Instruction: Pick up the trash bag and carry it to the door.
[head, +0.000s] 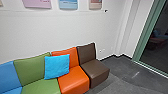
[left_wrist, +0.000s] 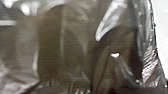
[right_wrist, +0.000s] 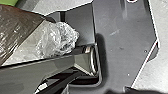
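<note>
Crinkled, glossy bag (left_wrist: 75, 47), apparently the trash, close to the left wrist and near the robot's plate (right_wrist: 122, 50). I can't say whether the grippers are wide, narrow or holding it. Its thin plastic could catch the plate's edge and tear.

A row of seats (head: 73, 81) is set along the wall (head: 75, 30), backs to it. A cushion (head: 57, 66) is propped across the second and third seats from the row's right end. Posters (head: 68, 4) are mounted on the wall above. Floor (head: 135, 75) is noted right of the row; farther right, a pane (head: 158, 47) is held in a frame (head: 147, 28).
</note>
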